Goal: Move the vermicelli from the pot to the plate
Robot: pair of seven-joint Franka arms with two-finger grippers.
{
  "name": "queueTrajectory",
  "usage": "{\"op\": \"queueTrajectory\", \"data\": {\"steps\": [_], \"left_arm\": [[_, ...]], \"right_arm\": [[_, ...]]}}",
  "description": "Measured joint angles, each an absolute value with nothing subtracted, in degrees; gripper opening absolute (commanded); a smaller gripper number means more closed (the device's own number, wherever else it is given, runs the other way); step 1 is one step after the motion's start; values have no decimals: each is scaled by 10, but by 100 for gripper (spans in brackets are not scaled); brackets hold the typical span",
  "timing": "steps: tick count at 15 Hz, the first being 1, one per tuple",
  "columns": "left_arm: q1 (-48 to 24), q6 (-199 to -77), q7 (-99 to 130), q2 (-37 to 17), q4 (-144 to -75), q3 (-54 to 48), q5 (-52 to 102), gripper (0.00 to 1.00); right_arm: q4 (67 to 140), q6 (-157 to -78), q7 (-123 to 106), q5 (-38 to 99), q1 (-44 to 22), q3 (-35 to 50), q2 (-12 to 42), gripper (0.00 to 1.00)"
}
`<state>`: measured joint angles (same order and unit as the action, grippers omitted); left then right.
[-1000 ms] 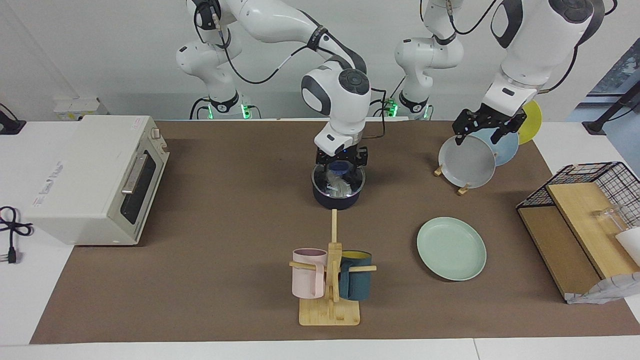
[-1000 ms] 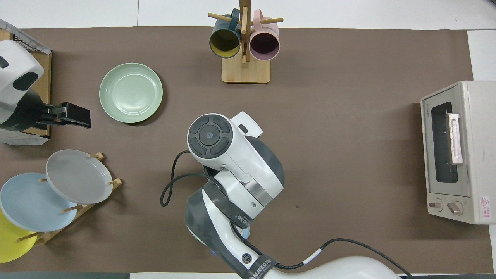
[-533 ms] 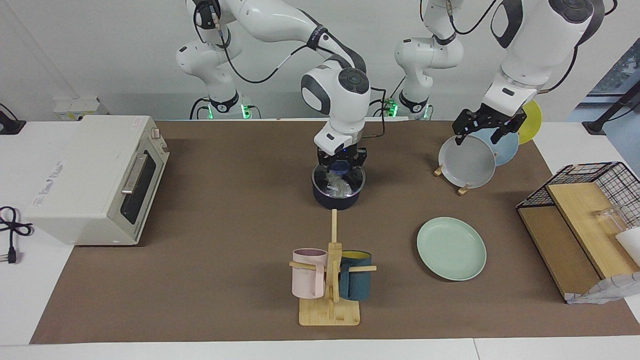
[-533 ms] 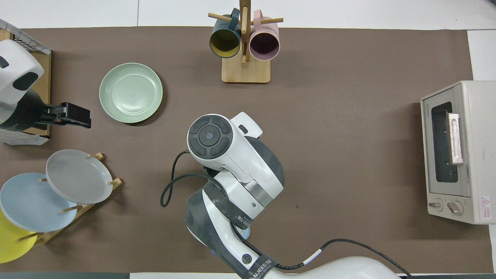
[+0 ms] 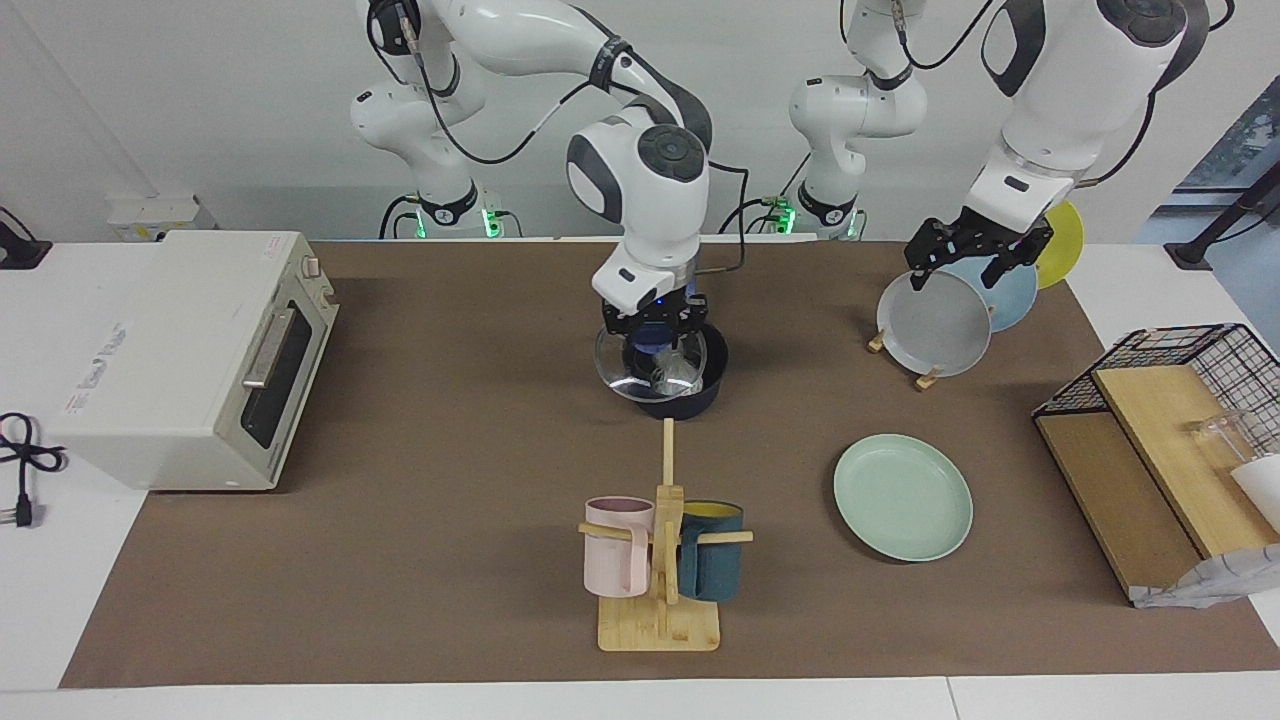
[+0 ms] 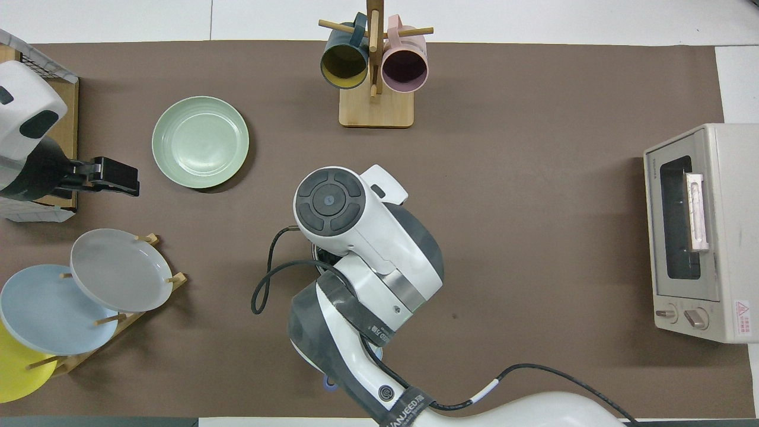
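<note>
The right claw [image 5: 653, 335] pinches the blue knob of a round glass lid [image 5: 650, 368], holding it tilted and clear of the pot's rim, off toward the right arm's end of the table — the lid overlaps only part of the pot's mouth. Beneath it, the dark navy pot [image 5: 690, 392] sits mid-table; its handle cannot be made out, and in the overhead view the right arm covers most of the pot. A pale clump of vermicelli [image 5: 672, 374] shows through the glass, inside the pot. Farther from the robots stands a wooden mug rack [image 5: 660, 560] with a pink mug [image 5: 618, 560] and a dark teal mug [image 5: 712, 563]. The mint-green plate [image 5: 903, 497] lies flat and bare, toward the left arm's end. The left claw [image 5: 978, 260] waits with fingers spread high up near a dish rack holding a grey plate [image 5: 934, 324], a light blue plate [image 6: 41, 308] and a yellow one [image 6: 15, 370]. A toaster oven [image 5: 190, 355] sits at the right arm's end — a wire basket [image 5: 1170, 365] at the left arm's.
</note>
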<state>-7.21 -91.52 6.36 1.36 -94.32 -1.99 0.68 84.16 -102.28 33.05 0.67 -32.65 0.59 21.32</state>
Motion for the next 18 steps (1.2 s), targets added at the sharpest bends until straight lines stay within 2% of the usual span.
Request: {"op": "queueTrajectory", "data": {"steps": [5, 7, 10, 13, 18], "left_arm": [[-81, -917, 97, 13, -944, -26, 19, 100], [-133, -944, 170, 10, -959, -29, 39, 100], [-264, -1058, 296, -13, -1036, -37, 41, 100], [-356, -1190, 373, -71, -1111, -40, 40, 100], [-382, -1267, 405, -116, -1147, -38, 41, 100]], "right_arm": [[832, -974, 164, 12, -218, 4, 200, 50], [836, -965, 107, 12, -183, 3, 200, 50], [859, -970, 27, 11, -128, 2, 199, 50], [920, -1025, -27, 11, -87, 1, 185, 50], [1061, -1144, -63, -8, -80, 2, 142, 50]]}}
